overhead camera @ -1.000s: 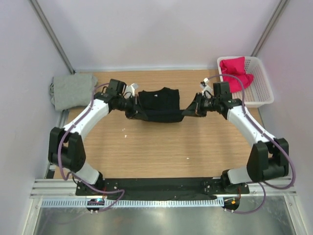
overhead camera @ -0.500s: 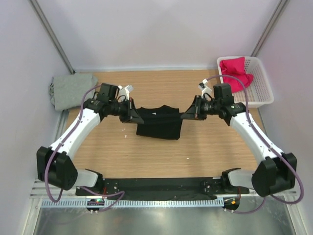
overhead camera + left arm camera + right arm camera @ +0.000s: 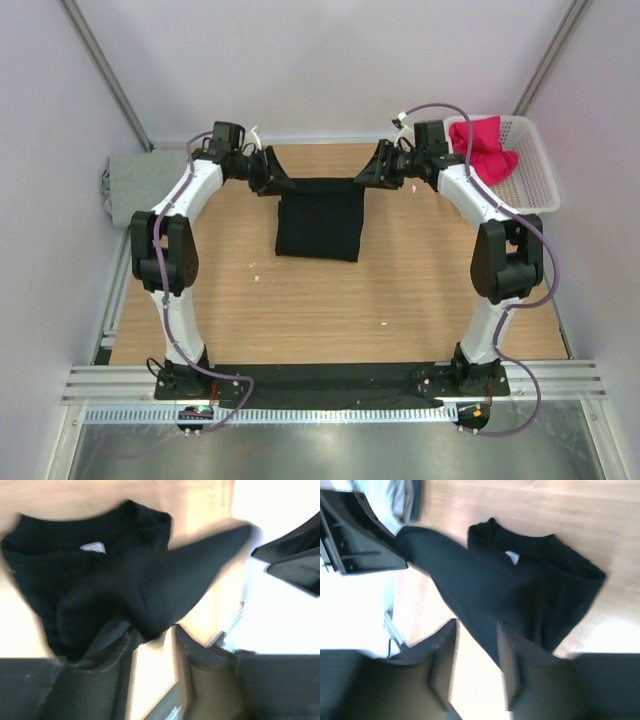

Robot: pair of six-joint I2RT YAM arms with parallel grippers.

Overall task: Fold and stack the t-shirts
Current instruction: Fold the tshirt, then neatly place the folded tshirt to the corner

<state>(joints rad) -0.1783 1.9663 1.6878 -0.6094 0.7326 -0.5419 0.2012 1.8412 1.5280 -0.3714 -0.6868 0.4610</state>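
**Black T-Shirt Laid Folded Near Table Centre, Both Claws Parted at Its Far Corners**

The black t-shirt [image 3: 318, 218] is seen as a folded, roughly rectangular block on the table [image 3: 300, 300], just toward 12 o'clock from the centre. Its far edge is drawn out wider than the rest, into a point at each end. A small white label [image 3: 93, 546] is shown at the neckline in the left wrist view.

The left gripper [image 3: 272, 183] is placed at the shirt's 10 o'clock corner and the right gripper [image 3: 368, 180] at its 2 o'clock corner. In each wrist view the two fingers are seen spread, with bright table visible in the gap. A tongue of black cloth runs down between the tips. The cloth is still touched by both claws.

The grey t-shirt [image 3: 140, 182] is found folded at 10 o'clock, at the table's left edge, well apart from the black one. The magenta-red t-shirt [image 3: 483, 147] is bunched inside the white mesh basket [image 3: 535, 195] at 2 o'clock, just beside the right arm.
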